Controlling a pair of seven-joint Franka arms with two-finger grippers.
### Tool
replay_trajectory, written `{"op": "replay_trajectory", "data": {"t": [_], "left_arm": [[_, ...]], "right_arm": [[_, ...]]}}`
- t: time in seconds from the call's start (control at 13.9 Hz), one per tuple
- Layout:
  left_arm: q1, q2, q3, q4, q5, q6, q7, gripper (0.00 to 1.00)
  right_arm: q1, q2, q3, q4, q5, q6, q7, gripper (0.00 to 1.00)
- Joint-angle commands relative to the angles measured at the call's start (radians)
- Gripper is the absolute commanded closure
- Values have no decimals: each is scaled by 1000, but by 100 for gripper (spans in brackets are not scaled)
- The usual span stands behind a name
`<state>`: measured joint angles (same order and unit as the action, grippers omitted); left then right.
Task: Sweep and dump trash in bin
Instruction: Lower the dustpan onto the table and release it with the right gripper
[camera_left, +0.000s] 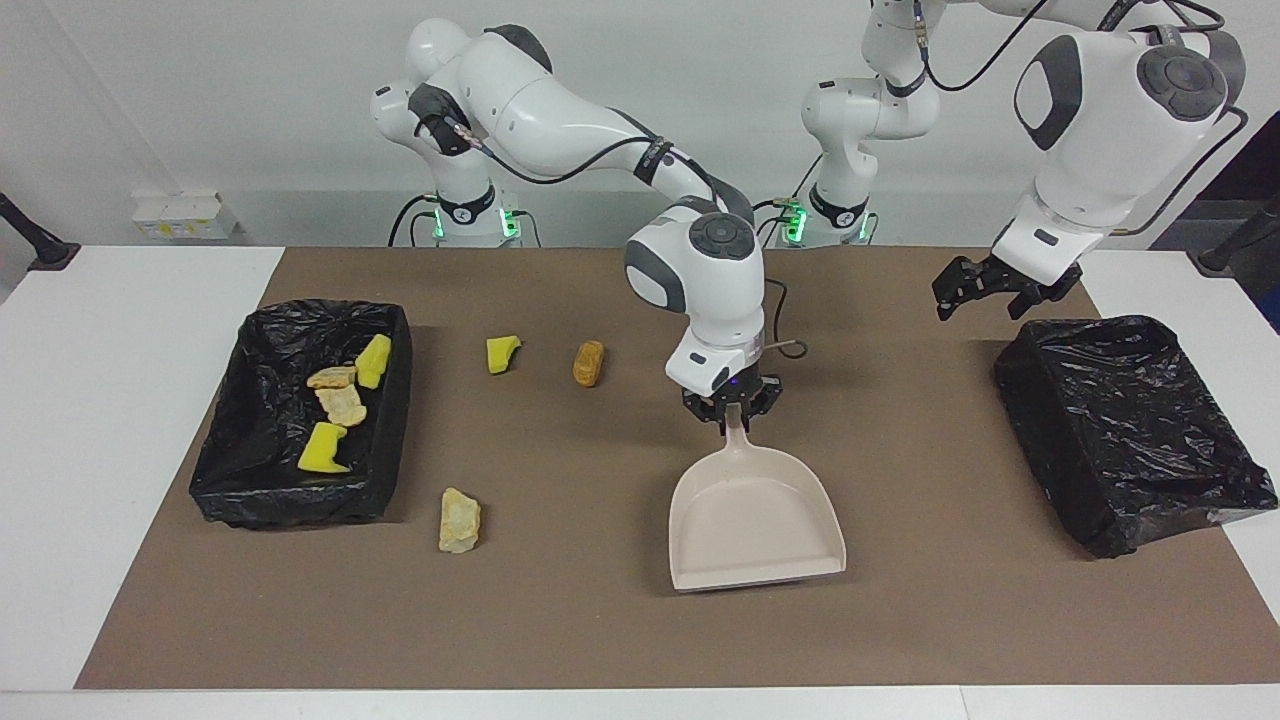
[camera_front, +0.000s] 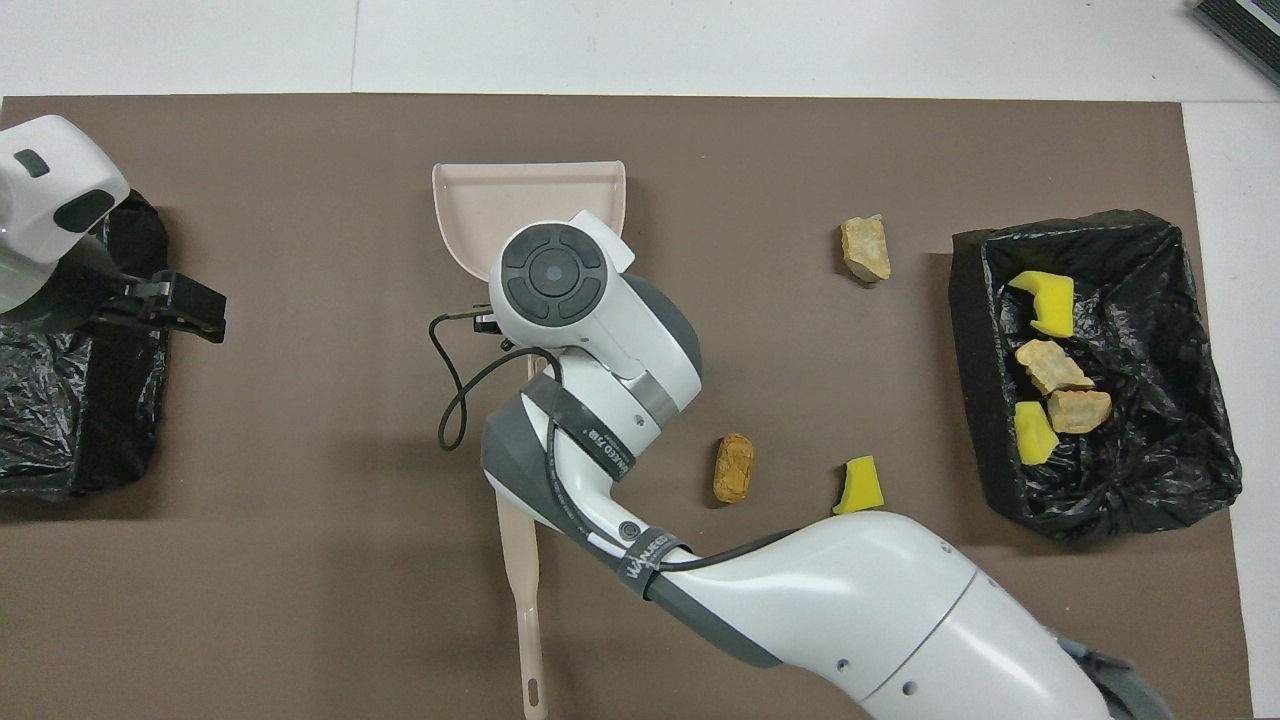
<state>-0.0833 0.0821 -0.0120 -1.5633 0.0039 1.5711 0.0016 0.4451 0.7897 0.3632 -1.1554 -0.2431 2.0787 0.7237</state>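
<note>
Wall (camera_left: 200, 90): plain white, unmarked, rising straight from the table's edge at the robots' end.
Table (camera_left: 110, 420): white top, wide, bare white strips at both ends and along the edge farthest from the robots.
Mat (camera_left: 900, 620): brown sheet covering most of the tabletop, flat, edges square with the table.
Small white box (camera_left: 183, 215): against the wall, at the right arm's end.
Light: even, soft shadows on the mat.
Dark opening (camera_left: 1245, 180): at the left arm's end, contents unclear.
</note>
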Motion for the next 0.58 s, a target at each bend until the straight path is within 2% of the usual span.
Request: {"op": "replay_trajectory", "data": {"t": [0.0,0.14,0.29,0.36,0.43,0.51], "left_arm": [[51,-31,4,3,11,-22,96,0],[56,-36,4,3,7,-6,106,0],[54,-36,4,-9,7,27,107,0],[53,-36,4,-4,7,27,107,0],[53,-38,4,2,10,27,106,0],[54,-41,4,6,11,24,106,0]], "right_arm": [[1,20,10,26,19,-5,14,100],[1,43,17,28,21,1,16,100],[1,48,23,28,34,9,17,83],[1,48,23,28,45,12,19,54],[1,46,22,28,45,23,19,32],[-11,45,23,28,48,43,19,20]]}}
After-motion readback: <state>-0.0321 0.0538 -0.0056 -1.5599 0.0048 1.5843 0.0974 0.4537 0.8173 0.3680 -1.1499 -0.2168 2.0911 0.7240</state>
